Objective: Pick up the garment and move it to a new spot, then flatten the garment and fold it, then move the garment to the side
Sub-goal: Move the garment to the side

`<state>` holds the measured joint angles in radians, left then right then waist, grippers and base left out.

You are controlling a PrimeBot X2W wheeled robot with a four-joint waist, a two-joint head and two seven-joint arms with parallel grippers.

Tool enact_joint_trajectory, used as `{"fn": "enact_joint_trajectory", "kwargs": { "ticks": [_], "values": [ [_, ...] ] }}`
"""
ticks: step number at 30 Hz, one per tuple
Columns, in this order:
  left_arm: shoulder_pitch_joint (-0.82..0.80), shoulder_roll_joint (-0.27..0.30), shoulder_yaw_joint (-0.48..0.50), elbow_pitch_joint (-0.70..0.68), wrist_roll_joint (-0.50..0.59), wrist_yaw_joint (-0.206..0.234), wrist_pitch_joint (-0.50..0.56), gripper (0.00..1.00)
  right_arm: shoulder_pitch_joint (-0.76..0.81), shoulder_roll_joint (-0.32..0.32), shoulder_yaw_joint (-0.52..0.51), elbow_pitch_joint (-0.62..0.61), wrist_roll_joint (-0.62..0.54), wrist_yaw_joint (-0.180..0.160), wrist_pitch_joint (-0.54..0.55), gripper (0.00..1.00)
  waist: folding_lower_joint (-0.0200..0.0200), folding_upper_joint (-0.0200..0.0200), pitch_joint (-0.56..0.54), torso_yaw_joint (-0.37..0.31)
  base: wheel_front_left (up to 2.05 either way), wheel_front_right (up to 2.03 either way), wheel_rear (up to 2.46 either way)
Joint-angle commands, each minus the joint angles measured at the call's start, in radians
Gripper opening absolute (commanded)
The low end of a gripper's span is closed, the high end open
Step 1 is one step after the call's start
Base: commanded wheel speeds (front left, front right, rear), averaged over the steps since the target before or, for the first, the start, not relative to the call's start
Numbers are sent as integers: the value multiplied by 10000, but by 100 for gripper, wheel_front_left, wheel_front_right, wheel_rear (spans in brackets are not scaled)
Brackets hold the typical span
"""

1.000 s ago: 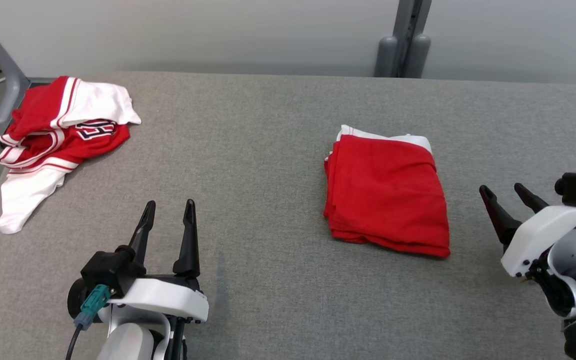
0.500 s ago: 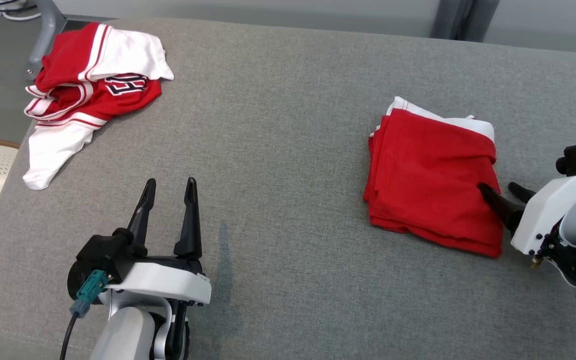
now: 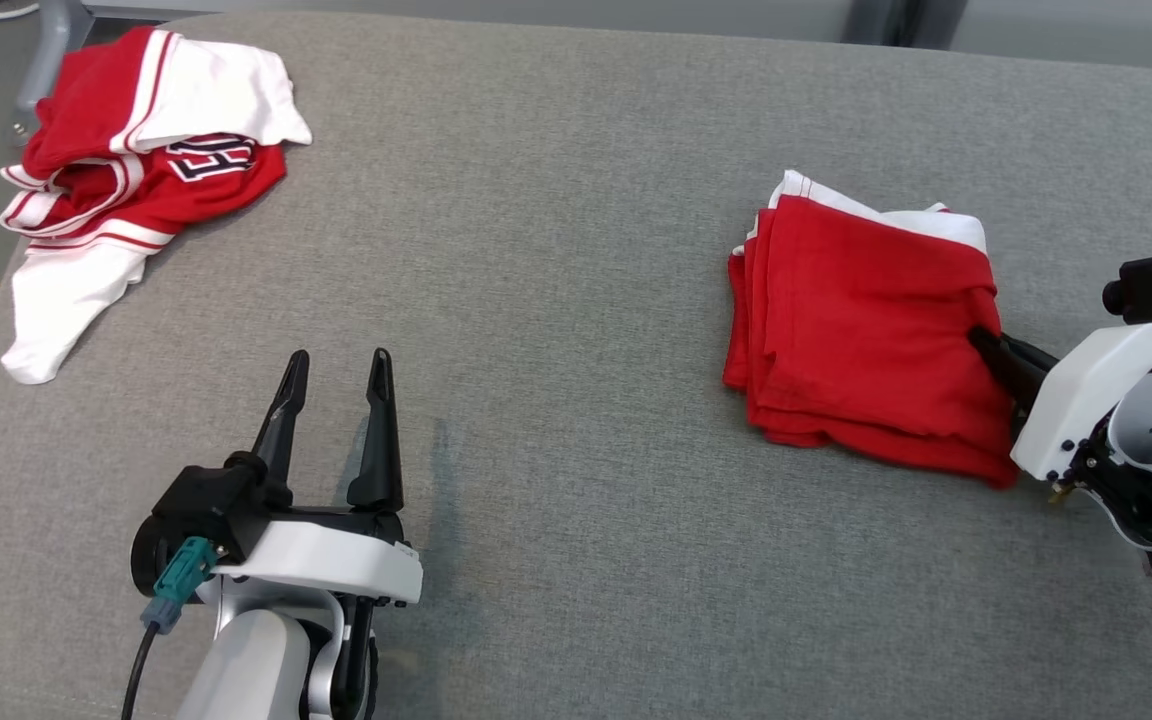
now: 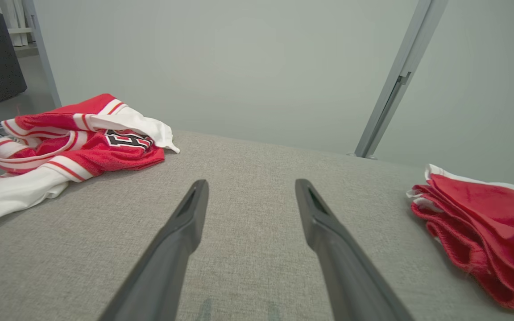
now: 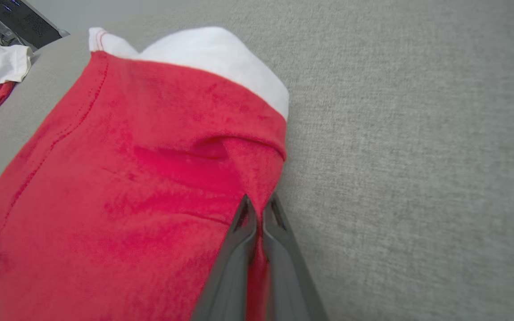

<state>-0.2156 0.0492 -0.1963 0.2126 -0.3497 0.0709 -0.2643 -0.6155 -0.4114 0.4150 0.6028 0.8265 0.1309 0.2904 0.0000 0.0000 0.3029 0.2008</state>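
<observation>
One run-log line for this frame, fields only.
phase: side-move grasp | right gripper: shut on folded garment edge | left gripper: open, empty | crumpled jersey: far left

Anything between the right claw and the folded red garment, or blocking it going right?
Nothing visible. The right claw is shut on the folded red garment at its right edge, and the grey surface to its right lies bare. The crumpled jersey sits far left, apart.

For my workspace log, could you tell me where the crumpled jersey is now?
In the head view, the crumpled jersey lies at the far left corner of the grey surface, beyond the left end effector, apart from the folded red garment.
</observation>
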Motion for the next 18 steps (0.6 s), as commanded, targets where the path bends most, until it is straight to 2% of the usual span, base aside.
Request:
{"fn": "enact_joint_trajectory", "kwargs": {
  "ticks": [1,7,13,18],
  "values": [
    [-220,29,26,-26,93,-48,1,100,-148,-164,57,54,71,-3,-189,0,0,0,43,-215,0,0,0],
    [-275,33,-11,-149,362,-175,-1,100,-555,-569,545,5,120,-1,-570,0,0,0,149,-1031,0,0,0],
    [-323,54,-254,-167,659,-340,1,100,-943,-915,855,149,23,-1,-811,0,0,0,227,-2178,0,0,0],
    [-449,152,-535,-92,861,-431,50,100,-1090,-950,1048,447,-9,-1,-1129,0,0,0,272,-3196,0,0,0]
  ]
}}
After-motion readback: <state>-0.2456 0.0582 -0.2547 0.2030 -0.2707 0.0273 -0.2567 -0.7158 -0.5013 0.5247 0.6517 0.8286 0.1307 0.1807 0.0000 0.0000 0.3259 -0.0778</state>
